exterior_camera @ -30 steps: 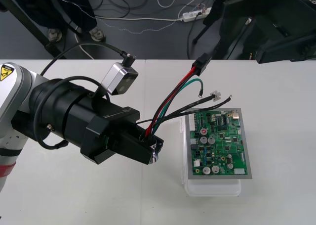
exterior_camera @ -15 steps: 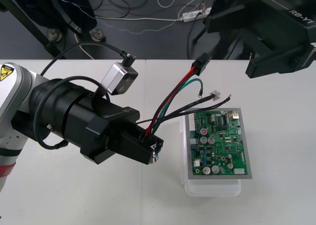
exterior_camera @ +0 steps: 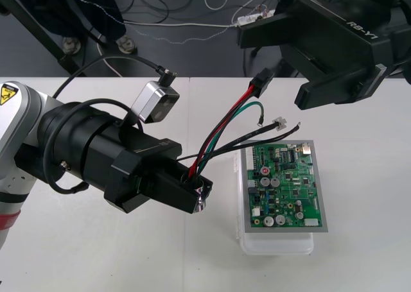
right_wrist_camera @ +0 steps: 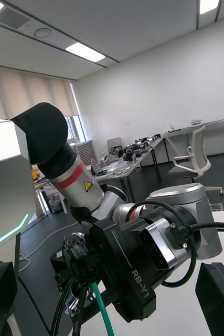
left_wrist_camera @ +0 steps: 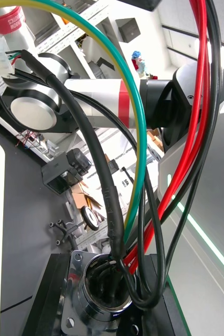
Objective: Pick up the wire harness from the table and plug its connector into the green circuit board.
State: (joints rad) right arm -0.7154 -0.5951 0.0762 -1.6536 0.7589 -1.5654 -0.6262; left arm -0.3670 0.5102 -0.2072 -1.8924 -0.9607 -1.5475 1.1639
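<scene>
My left gripper [exterior_camera: 198,192] is shut on the harness's round metal socket [exterior_camera: 201,201], held above the table left of the green circuit board [exterior_camera: 284,186]. From it, red, green and black wires [exterior_camera: 225,122] fan up to the black plug [exterior_camera: 262,83] near the table's far edge. In the left wrist view the flanged socket [left_wrist_camera: 75,310] sits between my own fingers [left_wrist_camera: 43,299]. My right gripper [exterior_camera: 275,67] hangs open over the far edge, just short of the plug. In the right wrist view the plug [right_wrist_camera: 77,252] sits ahead of its wide-apart fingers [right_wrist_camera: 219,294].
The board rests on a white base [exterior_camera: 276,244] right of centre. Two loose wire ends, one with a small white connector [exterior_camera: 280,124], hang over the board's far edge. The silver wrist camera [exterior_camera: 156,101] sits on top of the left arm. Bare table [exterior_camera: 366,240] lies to the right.
The right gripper has come in from the right, leftward and level, toward the plug. The left arm and the harness have stayed still.
</scene>
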